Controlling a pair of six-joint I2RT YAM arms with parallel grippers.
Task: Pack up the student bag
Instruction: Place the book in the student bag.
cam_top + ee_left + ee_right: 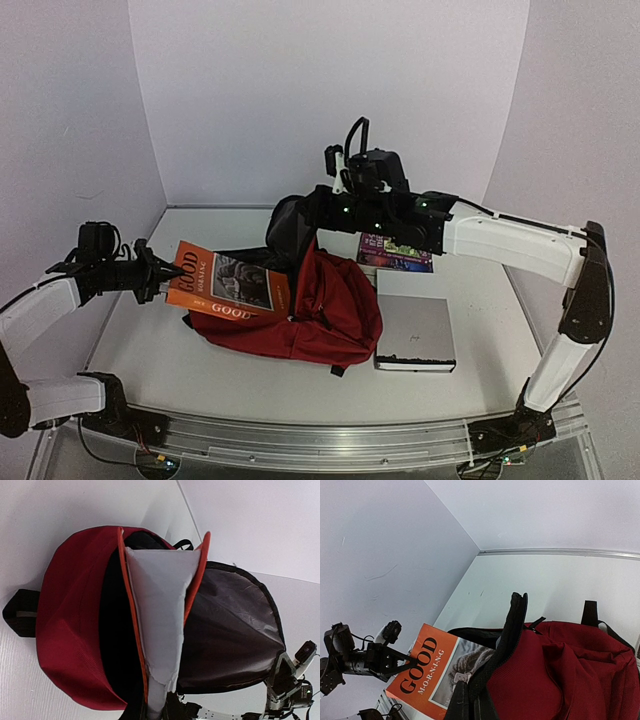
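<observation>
Red fabric is sagging around the mouth of the student bag [320, 320], which is lying on its side in the middle of the table [150, 350] with the opening facing your left arm. That slack rim is where you are most likely heading for trouble: the front corner of the orange book [228, 285], now at the mouth, could be catching on the black zipper edge [512, 625] or riding over the outside of the bag instead of going in. Your left end effector [158, 278] is pinching the book only at its near edge, so the long overhang is working against you, and any snag could be twisting it loose. Seen from the left wrist, the covers are splaying into a wedge, making the front thicker and more apt to hook the grey lining [230, 630]. Your right end effector [325, 205] is pressed together on the upper flap, lifting it; if that fabric slips, the mouth is collapsing onto the book. A hard push could also be shoving the bag into the grey book [415, 335] just beside it. Your left arm is reaching low and nearly level from the left, while your right arm is stretching across from the right, wrist hanging over the bag's top.
</observation>
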